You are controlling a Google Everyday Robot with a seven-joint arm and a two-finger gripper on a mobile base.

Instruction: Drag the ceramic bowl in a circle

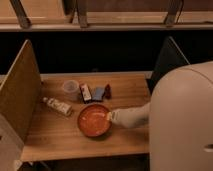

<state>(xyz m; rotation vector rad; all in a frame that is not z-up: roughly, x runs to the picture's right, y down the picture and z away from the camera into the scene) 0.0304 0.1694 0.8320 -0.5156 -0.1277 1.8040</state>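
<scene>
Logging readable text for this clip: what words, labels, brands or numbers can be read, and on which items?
None can be read.
The lying bottle: pale label, print too blurred.
The small packets beside the plastic cup: markings too small.
The ceramic bowl: plain, no text; the hand is at its right rim.

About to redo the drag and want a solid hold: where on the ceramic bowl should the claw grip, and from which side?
Grip the rim of the ceramic bowl at its right edge, coming from the right, probably with one finger inside the wall and one outside. It sits upright, wide and shallow, so only the thin rim offers a pinch. The claw is at that edge already; the bottle crowds the left.
</scene>
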